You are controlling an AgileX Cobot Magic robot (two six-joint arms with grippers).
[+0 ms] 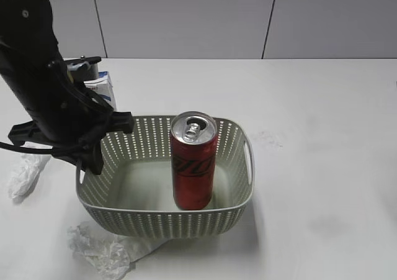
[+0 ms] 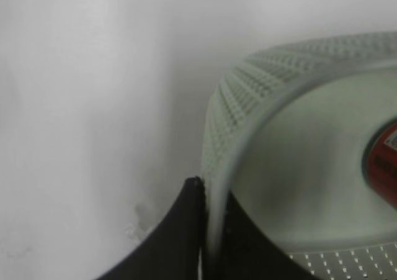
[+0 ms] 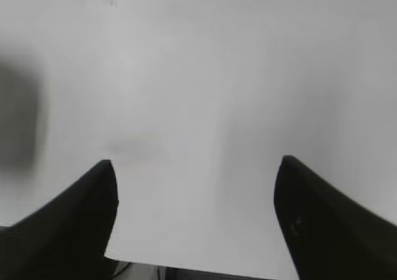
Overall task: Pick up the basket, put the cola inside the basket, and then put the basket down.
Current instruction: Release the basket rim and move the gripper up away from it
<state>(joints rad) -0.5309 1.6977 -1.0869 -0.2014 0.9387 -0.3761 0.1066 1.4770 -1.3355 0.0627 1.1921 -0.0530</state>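
The pale green slotted basket (image 1: 239, 187) sits in the middle of the white table. The red cola can (image 1: 193, 166) stands upright inside it, right of centre. My left gripper (image 1: 93, 162) is shut on the basket's left wall. In the left wrist view the two black fingers (image 2: 211, 196) pinch the basket's rim (image 2: 248, 94), and a red edge of the cola (image 2: 384, 162) shows at the right. My right gripper (image 3: 195, 168) is open and empty over bare table; it does not show in the exterior view.
A white-and-blue milk carton (image 1: 102, 87) stands behind my left arm. Crumpled white paper lies left of the basket (image 1: 25, 171) and at its front left corner (image 1: 102, 249). The table's near edge shows below my right gripper (image 3: 186, 266).
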